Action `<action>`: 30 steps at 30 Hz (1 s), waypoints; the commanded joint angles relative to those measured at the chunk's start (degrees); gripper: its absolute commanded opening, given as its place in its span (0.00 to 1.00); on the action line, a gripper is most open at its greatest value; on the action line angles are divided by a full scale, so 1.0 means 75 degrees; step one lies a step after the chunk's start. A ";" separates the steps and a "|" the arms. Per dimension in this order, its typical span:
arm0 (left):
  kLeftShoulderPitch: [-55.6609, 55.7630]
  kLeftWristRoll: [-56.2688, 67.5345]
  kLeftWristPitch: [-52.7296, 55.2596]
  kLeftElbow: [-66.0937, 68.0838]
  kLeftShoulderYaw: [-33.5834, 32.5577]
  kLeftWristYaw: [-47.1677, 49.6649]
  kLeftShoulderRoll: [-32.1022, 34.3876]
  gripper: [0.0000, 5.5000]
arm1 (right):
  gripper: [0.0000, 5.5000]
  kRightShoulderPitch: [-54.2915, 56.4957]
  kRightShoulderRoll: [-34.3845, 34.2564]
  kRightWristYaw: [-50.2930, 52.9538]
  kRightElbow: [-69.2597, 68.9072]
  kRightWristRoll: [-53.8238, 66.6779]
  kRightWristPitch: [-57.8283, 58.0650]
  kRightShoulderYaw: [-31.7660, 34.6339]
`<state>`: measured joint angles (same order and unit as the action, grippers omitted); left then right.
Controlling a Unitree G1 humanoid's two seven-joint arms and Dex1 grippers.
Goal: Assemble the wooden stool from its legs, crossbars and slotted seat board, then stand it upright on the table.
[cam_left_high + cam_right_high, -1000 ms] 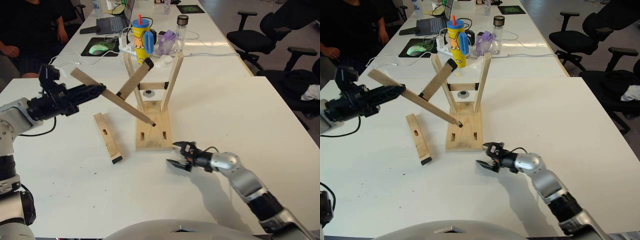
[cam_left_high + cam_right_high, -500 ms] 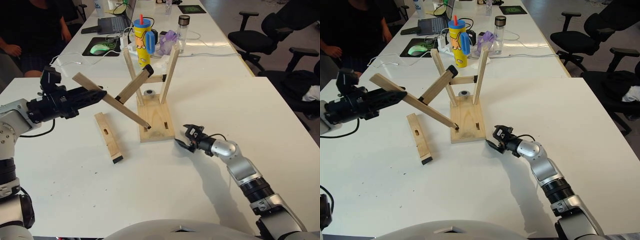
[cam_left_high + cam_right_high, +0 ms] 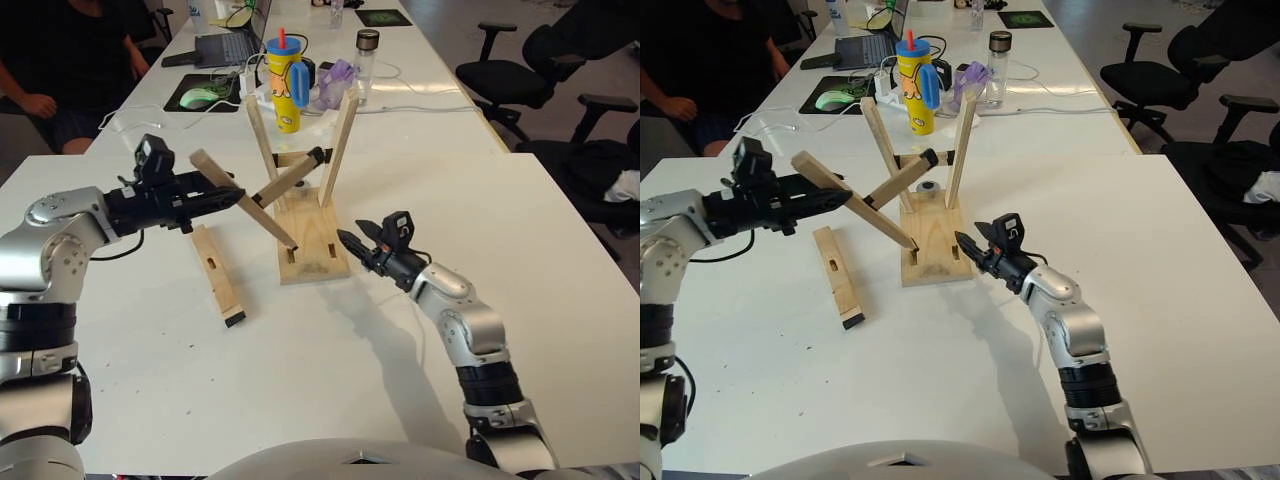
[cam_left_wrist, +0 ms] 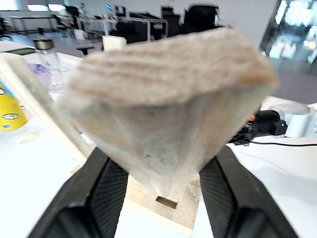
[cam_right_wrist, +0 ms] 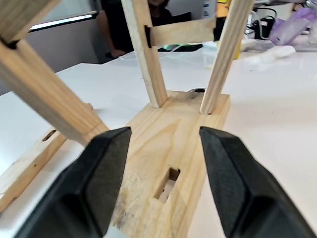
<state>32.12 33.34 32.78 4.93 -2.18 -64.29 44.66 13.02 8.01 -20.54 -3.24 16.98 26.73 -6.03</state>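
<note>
My left pincer (image 3: 215, 197) is clenched on a leg (image 3: 262, 220) near its upper end. The leg's long axis slants from high on my left down to the right, and its lower tip meets the seat board (image 3: 315, 262) near a slot; whether it is seated there I cannot tell. A crossbar (image 3: 290, 177) juts from it, up and away. The board lies flat on the table (image 3: 300, 370), lengthwise away from me, with two upright legs (image 3: 340, 140) at its far end. A spare leg (image 3: 217, 272) lies flat to the board's left. My right pincer (image 3: 352, 232) is about half open, grasping nothing, just beside the board's right edge.
</note>
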 commanded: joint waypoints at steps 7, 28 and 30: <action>0.1474 -0.1513 -0.0955 0.1353 0.1526 -0.1859 0.0053 0.37 | 0.46 0.0115 0.0133 -0.0023 0.0651 -0.1734 0.0353 -0.1931; 0.0209 -0.2213 -0.1614 0.1337 0.2104 -0.1374 -0.0774 0.37 | 0.46 0.0486 0.0921 -0.1007 0.1271 -0.2112 0.2473 -0.3085; 0.0285 -0.2171 -0.1639 0.1562 0.1903 -0.1184 -0.0843 0.42 | 0.46 0.0450 0.0911 -0.1013 0.1252 -0.2088 0.2476 -0.3064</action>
<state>37.80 19.18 18.46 13.35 10.05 -74.05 40.19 21.36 12.56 -27.12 1.17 2.98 38.83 -26.27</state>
